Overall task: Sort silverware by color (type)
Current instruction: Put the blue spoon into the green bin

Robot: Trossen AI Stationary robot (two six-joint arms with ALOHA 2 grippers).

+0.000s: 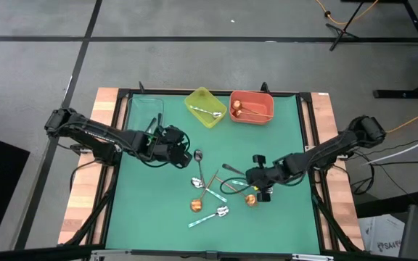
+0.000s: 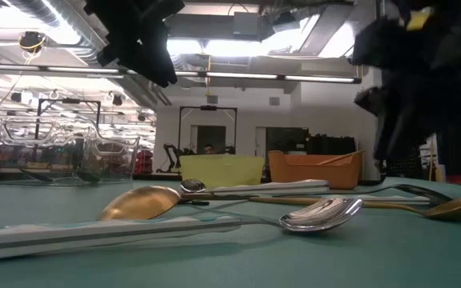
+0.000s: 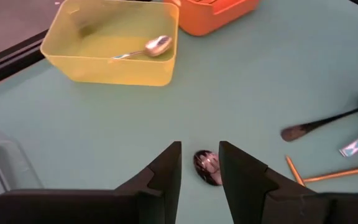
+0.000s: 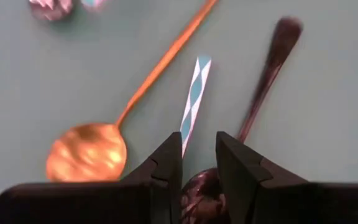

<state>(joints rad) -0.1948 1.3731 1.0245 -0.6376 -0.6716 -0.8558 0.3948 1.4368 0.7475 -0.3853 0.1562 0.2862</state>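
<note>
Left gripper (image 3: 199,177) left of centre in high view, fingers apart with a narrow gap, well above the bowl of a dark black spoon (image 3: 207,168) on the green mat (image 3: 260,81); not clamped. Right gripper (image 4: 197,167) lower right of centre, fingers parted above another black spoon (image 4: 263,81), beside a teal-patterned handle (image 4: 193,99) and a copper-gold spoon (image 4: 89,149). Yellow plastic bin (image 1: 205,107) at top centre holds 1 silver spoon (image 3: 149,47); orange bin (image 1: 252,106) just right of it.

Overhead, table-level, two wrist cameras (all share the table (image 1: 281,130)).
</note>
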